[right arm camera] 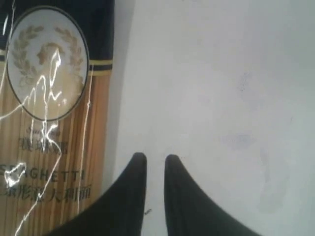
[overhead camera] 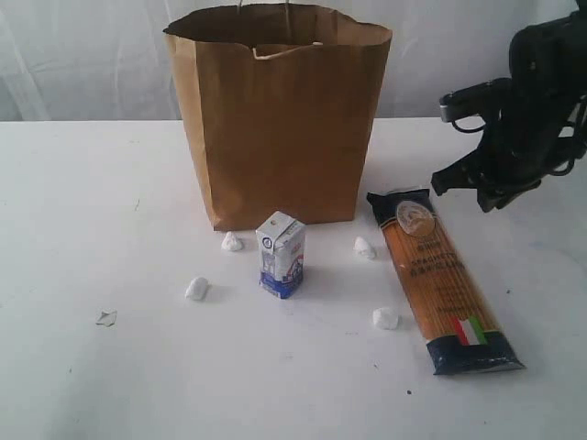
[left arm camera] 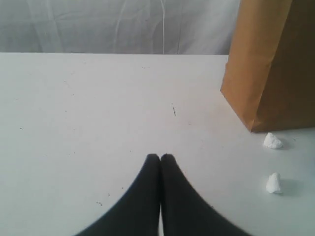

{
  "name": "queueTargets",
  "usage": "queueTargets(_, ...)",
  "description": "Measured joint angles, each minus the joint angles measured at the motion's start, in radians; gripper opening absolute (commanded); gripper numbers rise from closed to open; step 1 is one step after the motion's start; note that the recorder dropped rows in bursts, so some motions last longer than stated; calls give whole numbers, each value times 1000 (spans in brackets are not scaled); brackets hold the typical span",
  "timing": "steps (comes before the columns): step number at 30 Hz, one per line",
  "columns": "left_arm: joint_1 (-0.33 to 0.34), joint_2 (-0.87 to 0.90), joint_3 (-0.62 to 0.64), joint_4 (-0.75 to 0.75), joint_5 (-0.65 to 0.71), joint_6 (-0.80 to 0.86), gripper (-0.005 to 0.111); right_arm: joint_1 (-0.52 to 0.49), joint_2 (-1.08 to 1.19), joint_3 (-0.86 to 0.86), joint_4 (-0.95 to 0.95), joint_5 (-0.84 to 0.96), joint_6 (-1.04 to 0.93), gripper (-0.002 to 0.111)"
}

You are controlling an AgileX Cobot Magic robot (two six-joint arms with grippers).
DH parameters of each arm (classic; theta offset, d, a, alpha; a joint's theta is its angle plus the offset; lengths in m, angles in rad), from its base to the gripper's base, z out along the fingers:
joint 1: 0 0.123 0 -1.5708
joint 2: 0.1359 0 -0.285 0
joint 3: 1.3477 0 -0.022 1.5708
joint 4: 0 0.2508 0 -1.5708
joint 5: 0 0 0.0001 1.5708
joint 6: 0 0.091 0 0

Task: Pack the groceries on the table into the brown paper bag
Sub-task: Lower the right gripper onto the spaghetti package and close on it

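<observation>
Right gripper (right arm camera: 153,161), jaws slightly parted and empty, hangs beside the long spaghetti pack (right arm camera: 49,123); I find left gripper (left arm camera: 160,158) pressed together, empty.

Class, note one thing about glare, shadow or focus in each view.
Exterior view: even light, faint shadow beside the small carton; left wrist view: left gripper soft-edged, out of focus; right wrist view: white glare streaks across the spaghetti pack.

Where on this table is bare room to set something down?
The wide white table left of the brown paper bag is bare. So is the front strip before the white-blue carton. Crowded: white lumps between carton and spaghetti pack.
</observation>
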Motion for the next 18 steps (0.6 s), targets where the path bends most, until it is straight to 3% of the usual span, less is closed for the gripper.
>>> queueTargets(4, 0, -7, -3, -3, 0, -2, 0, 0, 8, 0, 41, -12, -102, 28)
queueTargets(8, 0, -45, -45, -6, 11, -2, 0, 0, 29, 0, 153, -3, -200, 68)
queueTargets(11, 0, -105, -98, -2, 79, -2, 0, 0, 54, 0, 196, 20, -226, 88)
queueTargets(15, 0, -175, -121, 0, 188, 53, 0, 0, 83, 0, 207, 52, -234, 91)
queueTargets(18, 0, -184, -105, 0, 193, 81, 0, 0, 104, 0, 246, 58, -234, 91)
